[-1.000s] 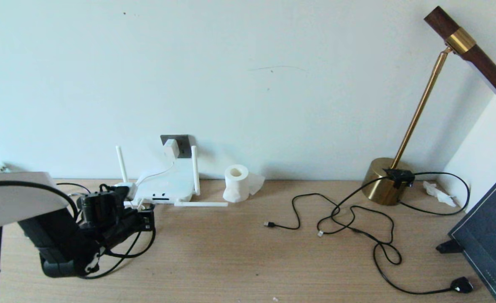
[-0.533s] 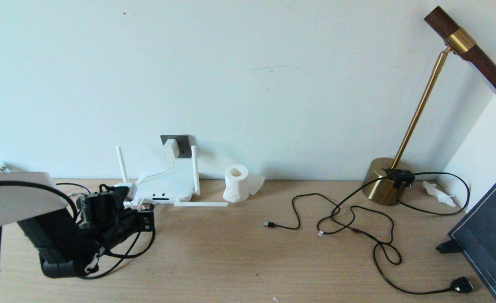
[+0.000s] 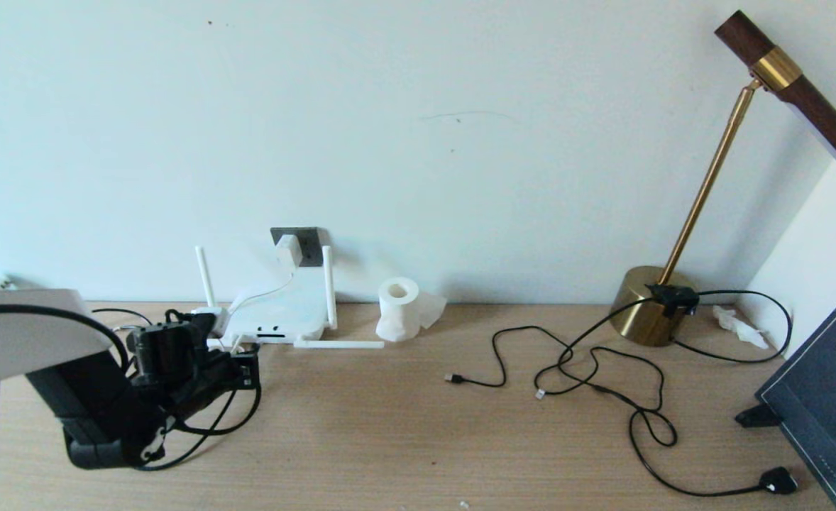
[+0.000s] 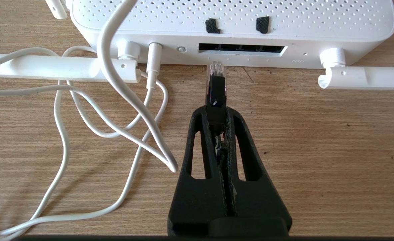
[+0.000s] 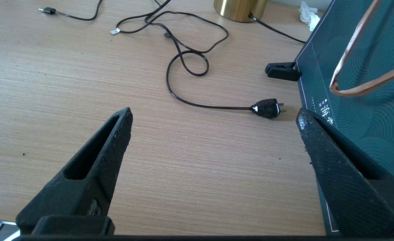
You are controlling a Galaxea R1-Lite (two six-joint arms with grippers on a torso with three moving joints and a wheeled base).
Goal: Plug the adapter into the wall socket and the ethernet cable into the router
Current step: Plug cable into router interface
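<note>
The white adapter (image 3: 288, 250) sits against the dark grey wall socket (image 3: 307, 245), and its thin white cord runs down to the white router (image 3: 276, 318) on the desk below. My left gripper (image 3: 248, 365) is shut on the black ethernet cable, just in front of the router. In the left wrist view the cable's clear clip plug (image 4: 215, 71) sticks out of the left gripper (image 4: 216, 109). Its tip sits just short of the left end of the router's (image 4: 230, 20) dark port slot (image 4: 242, 49). My right gripper (image 5: 213, 124) hangs open over bare desk, outside the head view.
Loops of white cord (image 4: 116, 110) lie on the desk beside the left gripper. Two router antennas lie flat. A toilet paper roll (image 3: 398, 309), a brass lamp base (image 3: 649, 305), tangled black cables (image 3: 602, 376) with a two-pin plug (image 3: 778, 481) and a dark box (image 3: 829, 397) occupy the right.
The left arm has shifted very slightly. Nothing else has moved.
</note>
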